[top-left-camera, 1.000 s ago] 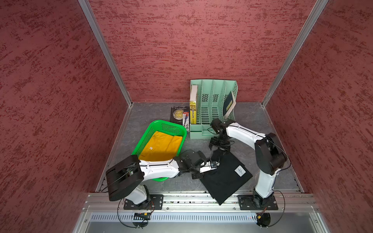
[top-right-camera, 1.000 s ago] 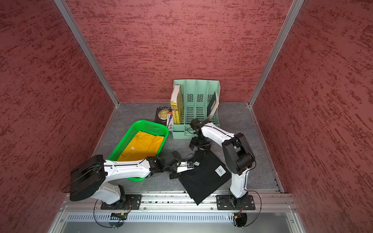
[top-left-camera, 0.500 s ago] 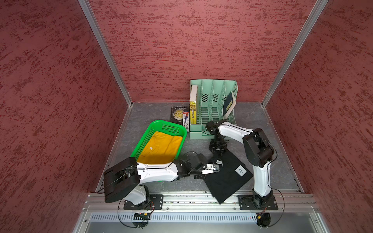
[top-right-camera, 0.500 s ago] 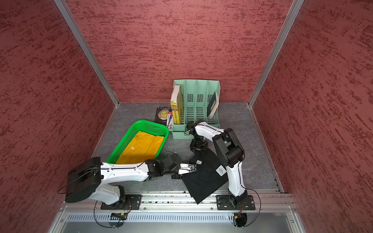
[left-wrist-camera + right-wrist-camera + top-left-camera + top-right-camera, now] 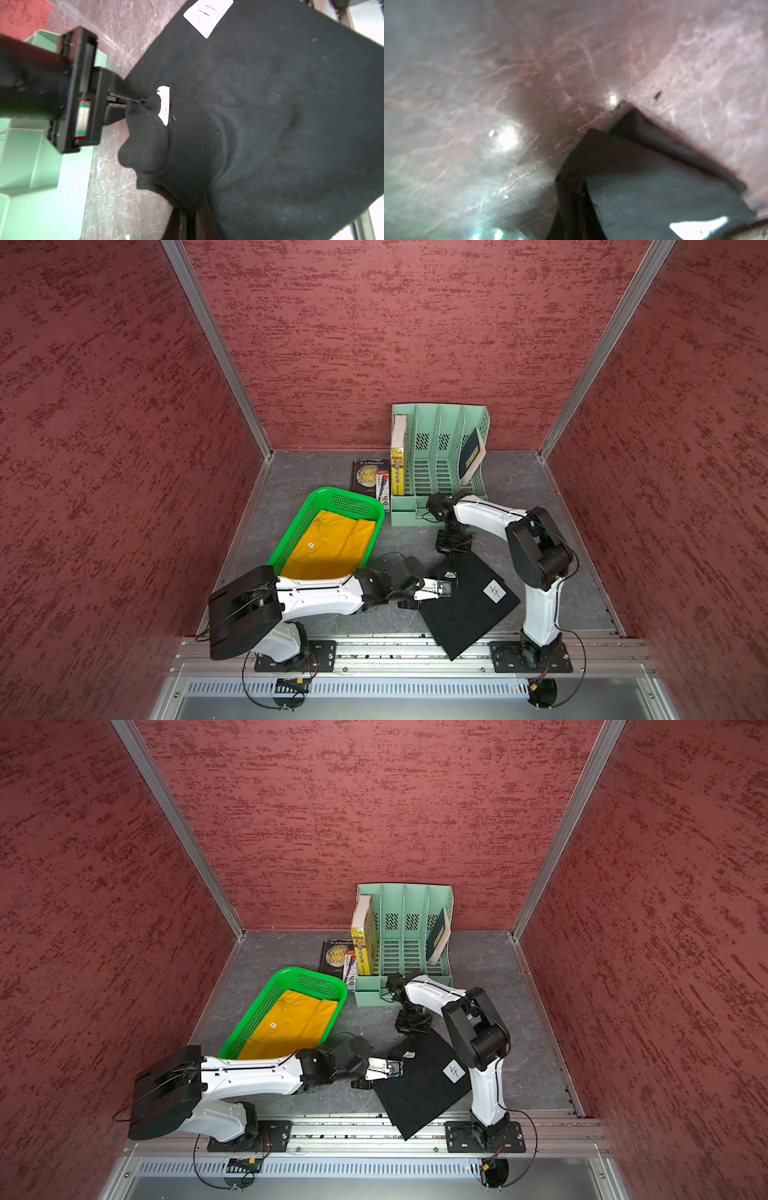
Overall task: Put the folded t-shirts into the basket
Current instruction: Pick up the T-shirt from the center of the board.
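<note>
- As counted in both top views, two folded t-shirts show: one yellow t-shirt (image 5: 332, 545) lies flat inside the single green basket (image 5: 291, 537). One black t-shirt (image 5: 465, 614) lies outside it on the table (image 5: 561, 510), its near corner over the front rail.
- Two white labels sit on the black t-shirt.
- Left gripper (image 5: 444, 589): jaws closed, pinching the black t-shirt's edge on the basket side.
- Right gripper (image 5: 136, 101): jaws closed on the same shirt's far corner, cloth bunched there.
- One mint organiser (image 5: 405, 516), four slots, holds two books: yellow book (image 5: 397, 464) upright, dark book (image 5: 471, 456) leaning.
- One flat book (image 5: 365, 477) lies beside it.
</note>
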Tool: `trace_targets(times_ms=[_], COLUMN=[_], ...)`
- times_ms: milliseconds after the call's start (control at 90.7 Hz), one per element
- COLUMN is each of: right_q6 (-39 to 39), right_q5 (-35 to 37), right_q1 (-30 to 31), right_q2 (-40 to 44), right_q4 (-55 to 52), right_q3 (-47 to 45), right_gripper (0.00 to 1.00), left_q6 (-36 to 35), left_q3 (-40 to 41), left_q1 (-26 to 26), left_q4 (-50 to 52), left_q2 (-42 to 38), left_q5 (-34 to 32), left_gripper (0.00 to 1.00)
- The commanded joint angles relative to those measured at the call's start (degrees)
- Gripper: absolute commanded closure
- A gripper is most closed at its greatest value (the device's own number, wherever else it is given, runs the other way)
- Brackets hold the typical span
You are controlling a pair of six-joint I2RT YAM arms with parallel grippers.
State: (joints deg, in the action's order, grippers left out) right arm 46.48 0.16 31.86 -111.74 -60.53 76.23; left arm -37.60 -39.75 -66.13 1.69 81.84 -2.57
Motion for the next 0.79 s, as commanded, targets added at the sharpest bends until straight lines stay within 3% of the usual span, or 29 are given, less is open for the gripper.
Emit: trace_targets(times_ms=[0, 220, 408, 782], right_q6=[1.8, 5.8, 6.3, 6.0], right_q5=[2.4, 2.0, 2.5, 2.7], right_q1=[0.7, 1.7, 4.7, 10.1], right_q2=[7.5, 23.3, 29.6, 26.8], right_q4=[10.9, 16.6, 17.4, 20.9], right_q3=[-3.9, -8.3, -6.2, 3.5], right_gripper=[1.00, 1.00, 1.00, 1.00], left_q6=[-1.7, -3.0, -2.5, -4.7], left_q3=[0.4, -1.9, -3.9, -6.8], left_q1=[0.4, 4.1, 9.7, 23.1], left_q4=[1.0, 10.9, 18.8, 35.8], left_q2=[-3.8, -8.9, -15.7, -30.3], left_q5=[2.2, 7.4, 12.9, 24.9], left_gripper=[1.00, 1.00, 1.00, 1.00])
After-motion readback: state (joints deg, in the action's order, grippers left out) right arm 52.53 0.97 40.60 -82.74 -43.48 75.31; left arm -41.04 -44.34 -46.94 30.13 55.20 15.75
